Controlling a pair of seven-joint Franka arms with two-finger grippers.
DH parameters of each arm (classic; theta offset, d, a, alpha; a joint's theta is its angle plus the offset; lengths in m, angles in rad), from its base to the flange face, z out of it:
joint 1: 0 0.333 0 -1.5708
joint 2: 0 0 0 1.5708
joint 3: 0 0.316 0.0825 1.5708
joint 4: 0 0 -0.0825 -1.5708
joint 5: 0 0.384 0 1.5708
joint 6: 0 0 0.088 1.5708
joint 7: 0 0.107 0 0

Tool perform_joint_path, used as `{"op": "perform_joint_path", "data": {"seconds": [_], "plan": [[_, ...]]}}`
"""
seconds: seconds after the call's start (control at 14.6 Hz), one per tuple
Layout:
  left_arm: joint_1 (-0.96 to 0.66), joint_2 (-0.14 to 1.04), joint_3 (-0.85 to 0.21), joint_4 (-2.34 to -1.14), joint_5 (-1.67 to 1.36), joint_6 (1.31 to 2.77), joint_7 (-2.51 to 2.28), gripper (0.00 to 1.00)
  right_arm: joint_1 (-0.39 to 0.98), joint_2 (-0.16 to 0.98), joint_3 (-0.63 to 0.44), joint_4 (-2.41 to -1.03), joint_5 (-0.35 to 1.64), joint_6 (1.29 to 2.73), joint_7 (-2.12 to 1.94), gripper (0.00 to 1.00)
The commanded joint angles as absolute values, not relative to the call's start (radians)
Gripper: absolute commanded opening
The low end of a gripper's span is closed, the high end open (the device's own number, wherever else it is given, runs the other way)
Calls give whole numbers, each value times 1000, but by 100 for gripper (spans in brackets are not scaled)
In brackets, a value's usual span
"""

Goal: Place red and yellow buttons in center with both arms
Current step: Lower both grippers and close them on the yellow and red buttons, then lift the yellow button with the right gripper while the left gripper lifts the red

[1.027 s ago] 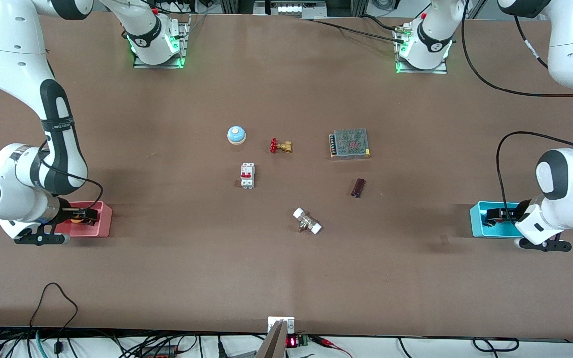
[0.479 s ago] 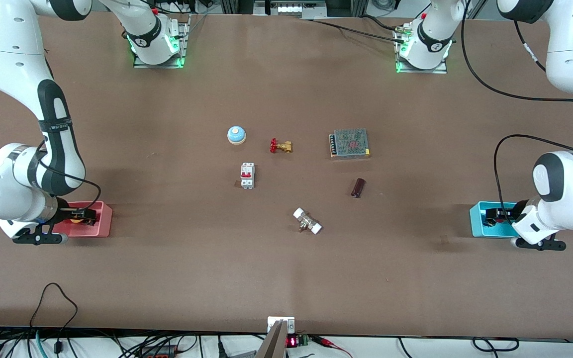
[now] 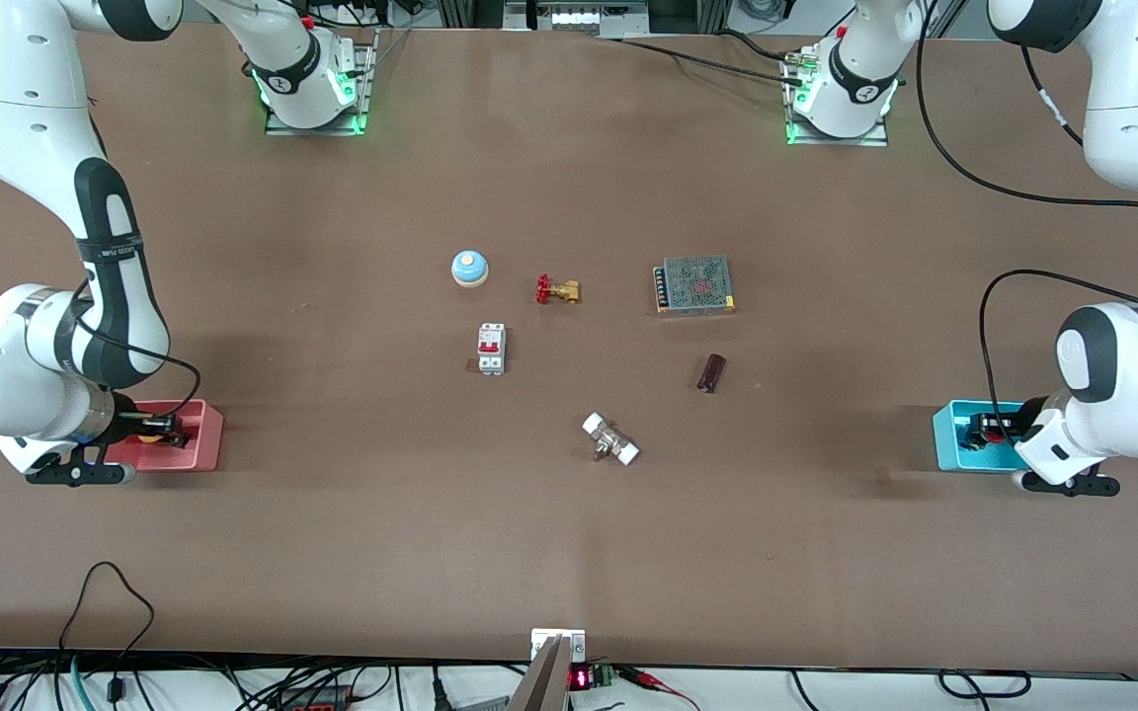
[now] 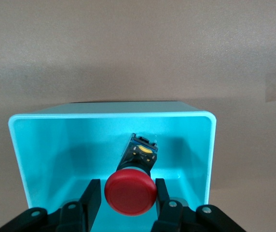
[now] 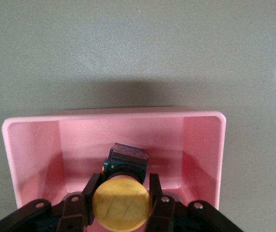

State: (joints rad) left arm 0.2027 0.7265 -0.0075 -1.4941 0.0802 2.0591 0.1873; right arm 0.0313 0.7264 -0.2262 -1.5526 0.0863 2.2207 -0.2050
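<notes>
The red button point(image 4: 130, 191) lay inside the cyan tray point(image 4: 36, 145) at the left arm's end of the table, its black body pointing toward the tray's inner wall. The left gripper point(image 4: 127, 203) had a finger on each side of the red cap, closing on it but not yet clamping it. The yellow button point(image 5: 122, 204) sat likewise in the pink tray point(image 5: 32, 145) at the right arm's end, and the right gripper point(image 5: 122, 203) was still closing on its cap, fingers not yet tight against both sides.

Only the wrist views showed those caps and the fingers around them. From the front camera the left gripper point(image 3: 994, 427) and the right gripper point(image 3: 159, 428) were dark shapes low in the cyan tray point(image 3: 946, 434) and pink tray point(image 3: 203, 439), with a mere speck of colour for each button.

The front view alone showed the middle of the brown table point(image 3: 381, 513): a blue dome bell point(image 3: 469, 268), a brass valve with red handwheel point(image 3: 557, 289), a mesh-covered power supply point(image 3: 694, 284), a white circuit breaker point(image 3: 491, 349), a dark cylinder point(image 3: 711, 372) and a white-ended fitting point(image 3: 610, 439). Bare surface lay between each tray and this cluster, and a wide band nearer the front camera than the fitting was open too. Each tray's walls stood close around its gripper.
</notes>
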Motion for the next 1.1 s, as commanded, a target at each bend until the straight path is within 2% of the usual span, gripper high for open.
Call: {"op": "perform_joint_path", "data": {"seconds": [0.0, 0.27, 0.55, 0.89, 1.03], "plan": [[207, 718, -12, -1488, 100, 2049, 190, 41, 23, 738, -222, -1531, 107, 2218, -235, 42], [206, 704, -12, -1477, 100, 2048, 192, 33, 25, 729, -222, -1522, 107, 2209, -241, 39], [206, 643, -12, -1479, 100, 2017, 190, 31, 31, 710, -222, -1497, 104, 2183, -248, 39], [196, 568, -25, -1480, 100, 1933, 180, 30, 80, 644, -221, -1392, 109, 1966, -233, 39], [184, 542, -32, -1486, 94, 1901, 134, 30, 133, 634, -221, -1370, 110, 1927, -175, 39]]}}
